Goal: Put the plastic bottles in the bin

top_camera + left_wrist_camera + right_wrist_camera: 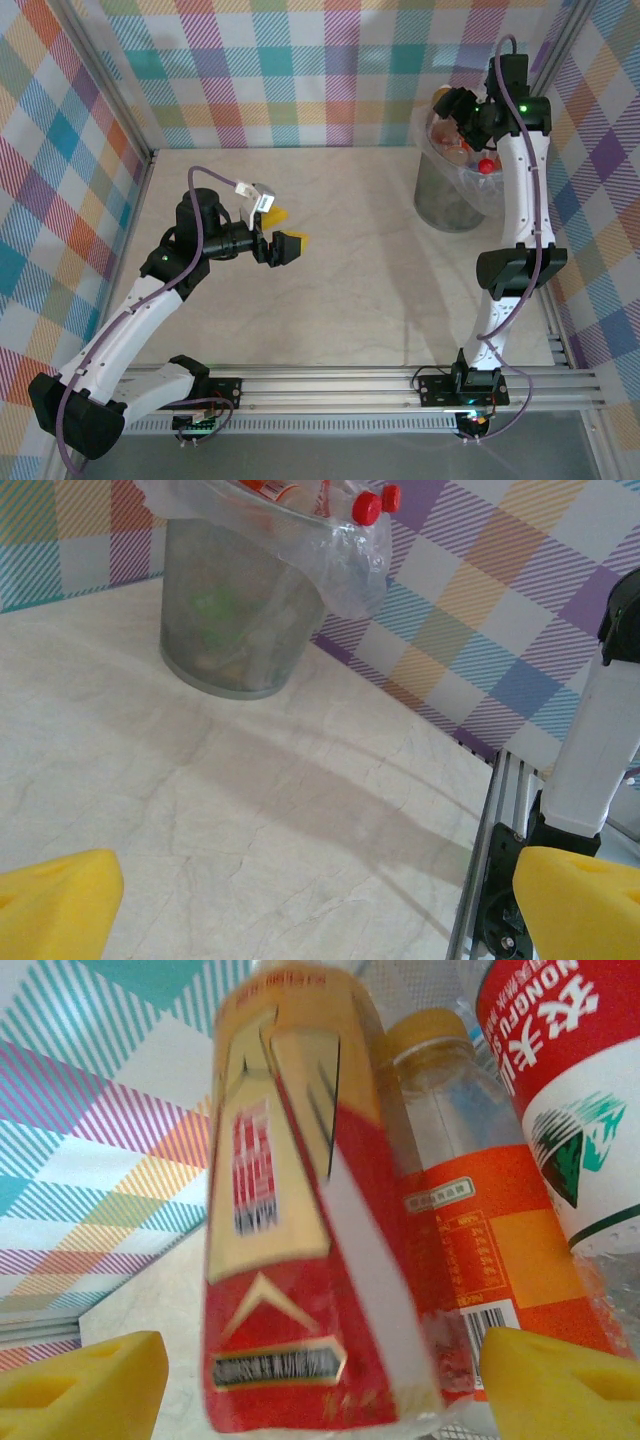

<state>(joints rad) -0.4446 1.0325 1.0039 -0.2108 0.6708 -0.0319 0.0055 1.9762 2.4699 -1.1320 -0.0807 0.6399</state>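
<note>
The bin [448,196] is a grey round bin with a clear bag liner, standing at the far right of the table. Plastic bottles [462,143] lie piled at its top, red caps [367,508] poking out. My right gripper [452,106] hovers over the bin's rim. Its yellow fingertips [85,1385] stand apart, open, and a blurred bottle with a red and gold label [290,1260] hangs between them, touching neither. Beside it are an orange-labelled bottle [470,1230] and a red-and-white-labelled one [570,1090]. My left gripper [280,232] is open with nothing in it, above the table's middle.
The bin [240,620] stands close to the checked right wall [480,610]. A metal rail [340,385] runs along the near edge, carrying both arm bases. The right arm's white link [600,730] rises at the right of the left wrist view.
</note>
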